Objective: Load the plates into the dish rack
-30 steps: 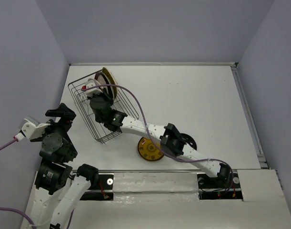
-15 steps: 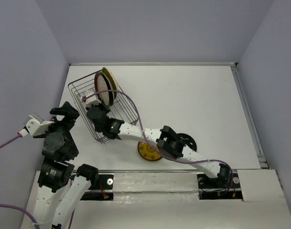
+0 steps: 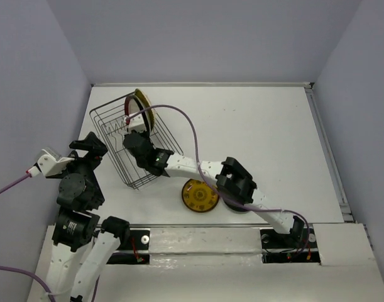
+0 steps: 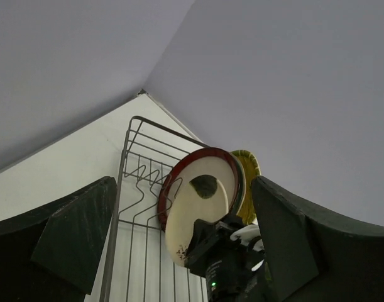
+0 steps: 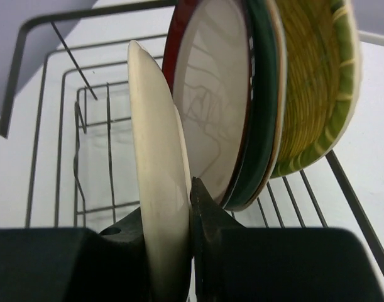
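Pinching a cream plate [image 5: 157, 157] near its lower rim, the right gripper [image 5: 168, 217] has its two fingers pressed against either face of the dish, closed down to little more than the plate's thickness. The plate stands on edge inside the dish rack [image 3: 110, 148], toward the rack's far end. Its bottom edge is hidden behind the fingers, so whether it rests on the wires is hard to say.

Just beyond it, three more plates stand upright and packed together. The red-rimmed cream plate [image 5: 210, 94] is nearest the held one, then comes a teal-green plate [image 5: 264, 113], then the yellow ribbed plate [image 5: 311, 75] at the very end (it leans slightly outward over the rack's end wall). A narrow gap separates the held plate from the red-rimmed one.

On the table [image 3: 261, 132], a yellow plate with a dark pattern [image 3: 198, 196] lies flat near the front edge, beside the right arm and apart from the rack.

The left gripper [image 3: 88, 150] hangs at the rack's left side with its fingers spread fully wide, gripping nothing.
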Motion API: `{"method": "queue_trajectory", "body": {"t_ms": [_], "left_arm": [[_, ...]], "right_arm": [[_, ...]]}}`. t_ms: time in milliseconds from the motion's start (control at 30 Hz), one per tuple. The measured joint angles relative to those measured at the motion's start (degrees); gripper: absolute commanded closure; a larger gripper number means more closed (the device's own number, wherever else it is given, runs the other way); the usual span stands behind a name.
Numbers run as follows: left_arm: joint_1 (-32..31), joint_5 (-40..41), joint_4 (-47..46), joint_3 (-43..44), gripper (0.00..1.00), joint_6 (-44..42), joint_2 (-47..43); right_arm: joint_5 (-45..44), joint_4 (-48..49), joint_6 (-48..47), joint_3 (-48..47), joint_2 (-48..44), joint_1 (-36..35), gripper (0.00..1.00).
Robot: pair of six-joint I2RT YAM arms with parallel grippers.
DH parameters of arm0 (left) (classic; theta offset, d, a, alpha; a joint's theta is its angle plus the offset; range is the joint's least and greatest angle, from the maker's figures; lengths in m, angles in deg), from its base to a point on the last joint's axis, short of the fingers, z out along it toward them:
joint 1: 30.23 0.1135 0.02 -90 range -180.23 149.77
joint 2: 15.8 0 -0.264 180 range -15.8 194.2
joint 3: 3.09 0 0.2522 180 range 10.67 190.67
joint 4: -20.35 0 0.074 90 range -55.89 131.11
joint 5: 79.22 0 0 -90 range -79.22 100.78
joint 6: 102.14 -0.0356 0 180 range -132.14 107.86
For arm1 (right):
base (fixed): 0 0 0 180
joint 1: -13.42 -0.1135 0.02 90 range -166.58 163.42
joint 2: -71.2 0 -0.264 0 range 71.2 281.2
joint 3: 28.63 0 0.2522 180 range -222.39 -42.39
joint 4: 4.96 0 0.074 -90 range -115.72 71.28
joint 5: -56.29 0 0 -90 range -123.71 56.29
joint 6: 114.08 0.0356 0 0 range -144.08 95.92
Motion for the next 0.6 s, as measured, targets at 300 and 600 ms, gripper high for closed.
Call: {"method": "queue_trajectory", "body": {"t_ms": [300,600], "left_arm": [[0.81,-2.47,-0.85,-0.81,0.01,-0.46,0.44],[1.01,-3.13,-0.87,-0.81,0.01,-0.66,0.55]], "right_arm": [[0.33,6.01,-5.14,-0.44,-1.31,0.37,0.93],[0.57,11.63,-15.52,-16.41,9.35,0.42,0.93]]}}
